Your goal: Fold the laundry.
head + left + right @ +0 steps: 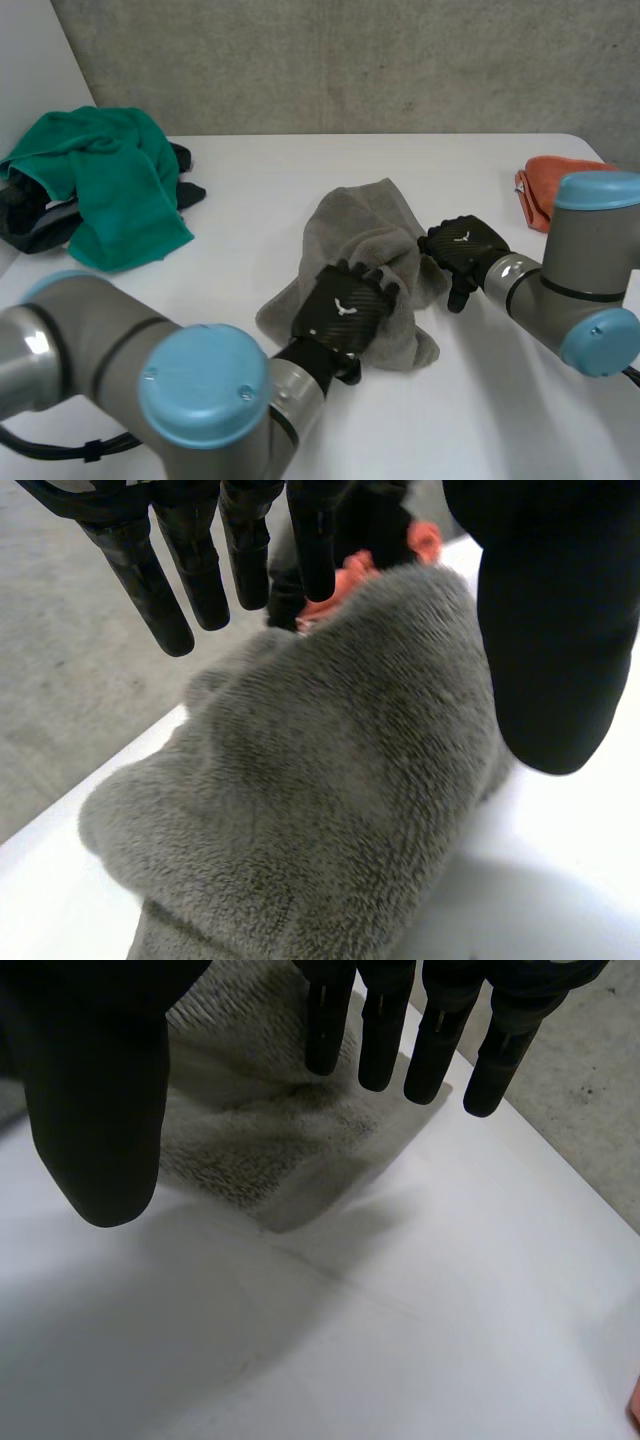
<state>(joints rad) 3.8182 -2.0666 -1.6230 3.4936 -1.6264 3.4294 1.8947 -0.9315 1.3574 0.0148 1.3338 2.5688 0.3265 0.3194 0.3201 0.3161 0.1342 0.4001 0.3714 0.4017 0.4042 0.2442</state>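
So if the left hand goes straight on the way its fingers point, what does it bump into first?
The grey towel: it is heaped right ahead of the straight fingers of the left hand. Past the heap lies the right hand, though how far is hard to judge.

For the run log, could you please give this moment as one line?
left hand open over crumpled grey towel | right hand open at its edge | green towel, orange cloth aside

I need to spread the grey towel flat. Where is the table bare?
Bare: between the green towel and the grey towel, and the table strip beyond it. Crowded: left hand and right hand at the grey towel; orange cloth past the right arm.
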